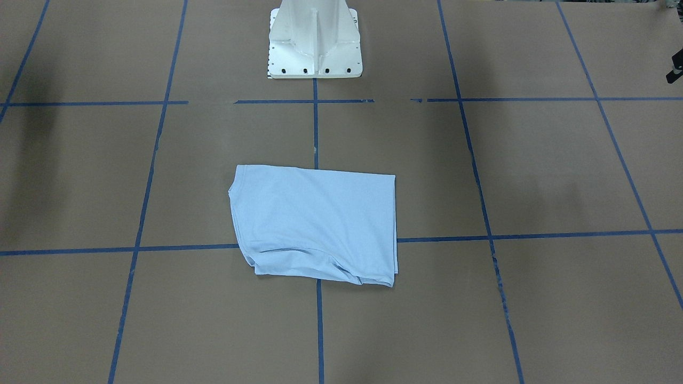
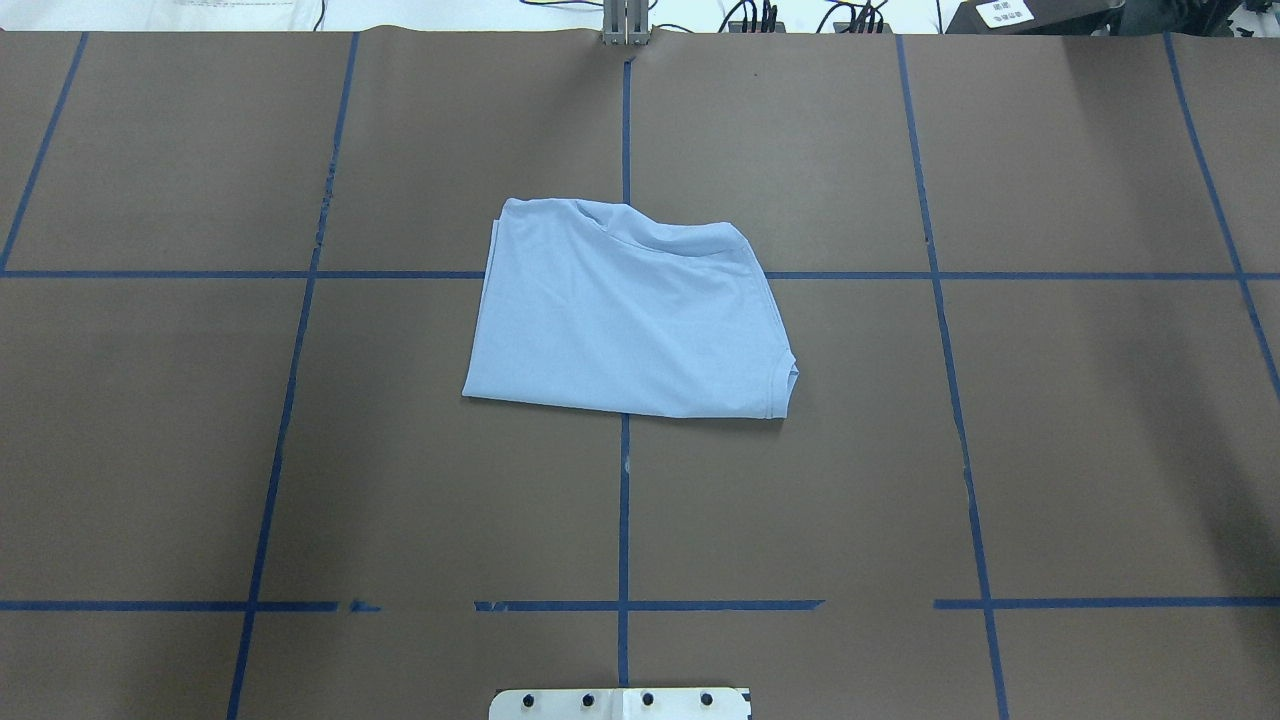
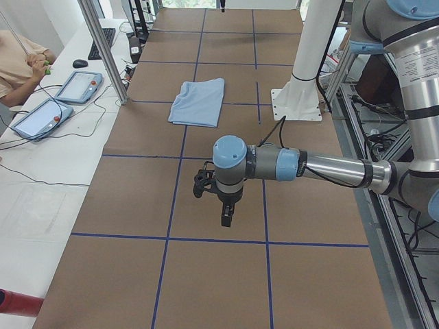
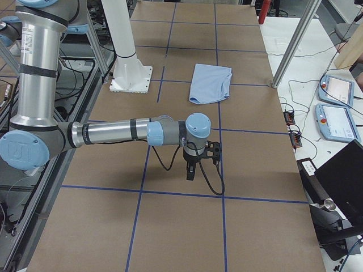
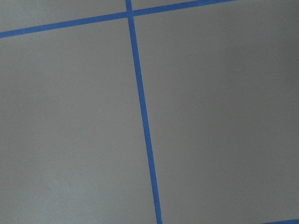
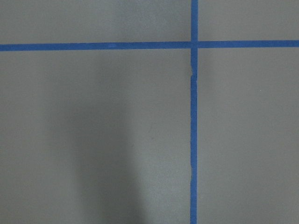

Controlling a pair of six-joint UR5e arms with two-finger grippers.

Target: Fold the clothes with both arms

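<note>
Left gripper (image 3: 226, 218) hangs fingers-down over the brown table (image 3: 309, 226), clear of the surface, on the left arm (image 3: 329, 168), which reaches out level from the robot side; it shows only in the left side view; its jaws are wide open; nothing visibly in them. Left wrist view has only bare table and blue tape lines (image 5: 142, 116) under that gripper.

Right gripper (image 4: 191, 173): same pose at the other end of the table, pointing down above the surface, on the right arm (image 4: 113, 133), which is stretched out level; side view only; its jaws are also wide open; right wrist view is table and tape only.

T-shirt (image 2: 625, 320) lies well apart from both grippers, between them along the table; folded into a rough rectangle, flat, lying over a tape crossing; light blue, plain side up; a curved seam shows along the edge away from the robot.

Beyond the shirt from either gripper, toward the robot side: white pedestal (image 1: 315, 37), apart from the shirt.

Far side from the left gripper: operator (image 3: 17, 65) seated by two tablets (image 3: 79, 86) on the white bench.
</note>
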